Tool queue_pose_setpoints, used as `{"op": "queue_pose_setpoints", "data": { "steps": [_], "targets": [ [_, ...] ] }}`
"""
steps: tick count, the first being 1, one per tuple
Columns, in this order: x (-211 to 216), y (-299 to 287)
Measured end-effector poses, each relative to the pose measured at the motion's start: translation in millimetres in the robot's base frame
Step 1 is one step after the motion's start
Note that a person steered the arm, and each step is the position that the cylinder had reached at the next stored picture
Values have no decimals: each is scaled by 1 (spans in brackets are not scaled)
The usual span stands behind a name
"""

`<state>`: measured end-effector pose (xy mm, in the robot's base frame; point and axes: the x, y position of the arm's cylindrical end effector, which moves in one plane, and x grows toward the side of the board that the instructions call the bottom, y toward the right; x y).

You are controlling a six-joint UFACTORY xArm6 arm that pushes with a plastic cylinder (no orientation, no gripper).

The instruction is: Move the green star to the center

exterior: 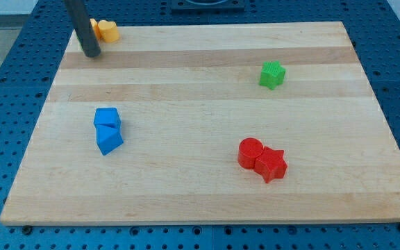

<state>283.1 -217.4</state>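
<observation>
The green star lies on the wooden board toward the view's upper right. My tip is at the board's upper left corner, far to the left of the green star, with the rod rising out of the view's top. The tip stands just in front of an orange block, whose shape I cannot make out, partly hidden behind the rod.
Two blue blocks sit touching at the view's left middle. A red cylinder and a red star sit touching at the lower right. Blue perforated table surrounds the board.
</observation>
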Motion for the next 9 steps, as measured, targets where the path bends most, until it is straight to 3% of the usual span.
{"op": "queue_pose_setpoints", "data": {
  "steps": [3,4,5,9],
  "targets": [
    [10,350],
    [65,410],
    [92,383],
    [22,212]
  ]
}}
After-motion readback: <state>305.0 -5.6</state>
